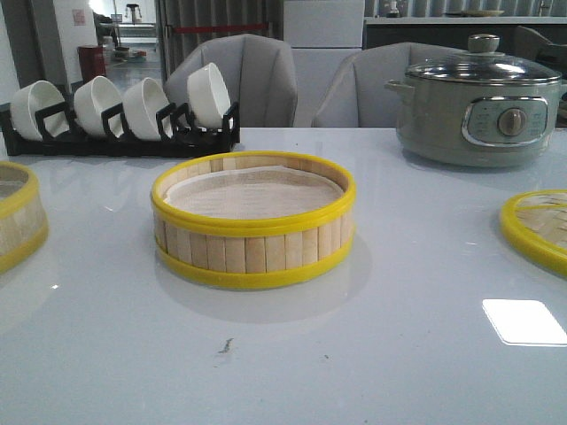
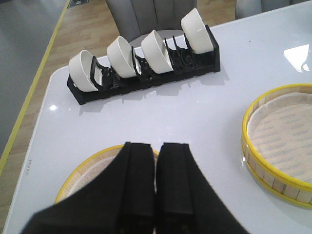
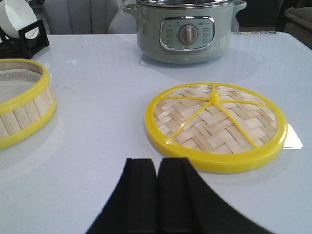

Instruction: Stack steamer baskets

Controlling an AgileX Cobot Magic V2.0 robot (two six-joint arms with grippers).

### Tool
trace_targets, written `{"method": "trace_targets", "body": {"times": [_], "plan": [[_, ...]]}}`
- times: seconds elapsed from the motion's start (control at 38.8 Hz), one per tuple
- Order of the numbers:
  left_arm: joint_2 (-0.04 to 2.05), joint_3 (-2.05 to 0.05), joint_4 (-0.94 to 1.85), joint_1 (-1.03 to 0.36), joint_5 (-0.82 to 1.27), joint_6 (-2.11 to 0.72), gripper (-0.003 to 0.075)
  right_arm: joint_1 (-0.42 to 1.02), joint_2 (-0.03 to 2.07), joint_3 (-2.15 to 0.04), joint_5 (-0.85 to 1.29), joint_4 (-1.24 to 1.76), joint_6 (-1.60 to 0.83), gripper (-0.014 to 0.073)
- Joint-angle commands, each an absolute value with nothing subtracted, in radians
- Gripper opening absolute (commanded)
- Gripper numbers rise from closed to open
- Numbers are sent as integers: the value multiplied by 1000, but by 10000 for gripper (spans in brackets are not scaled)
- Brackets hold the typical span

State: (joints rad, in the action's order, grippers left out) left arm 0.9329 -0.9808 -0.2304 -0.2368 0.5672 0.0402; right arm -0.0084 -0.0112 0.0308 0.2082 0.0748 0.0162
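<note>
Front view — one steamer basket sits mid-table, a second steamer basket at the left edge.
Left gripper hangs over the second basket with its fingers pressed together, empty; right gripper likewise, near the woven lid. Farther back — bowl rack and electric pot.

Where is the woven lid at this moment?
The woven lid lies flat at the table's right edge in the front view, in front of the electric pot and right of the middle basket.
</note>
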Motion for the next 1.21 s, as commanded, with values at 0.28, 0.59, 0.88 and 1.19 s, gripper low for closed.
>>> {"method": "trace_targets", "body": {"times": [0.28, 0.59, 0.88, 1.19], "plan": [[973, -1019, -254, -246, 454, 44, 94, -13, -31, 15, 127, 74, 5, 52], [973, -1019, -254, -246, 389, 44, 94, -13, -31, 15, 127, 74, 5, 52], [973, -1019, -254, -246, 389, 44, 94, -13, -31, 15, 127, 72, 0, 52], [973, -1019, -239, -246, 393, 44, 94, -13, -31, 15, 90, 83, 21, 52]]}}
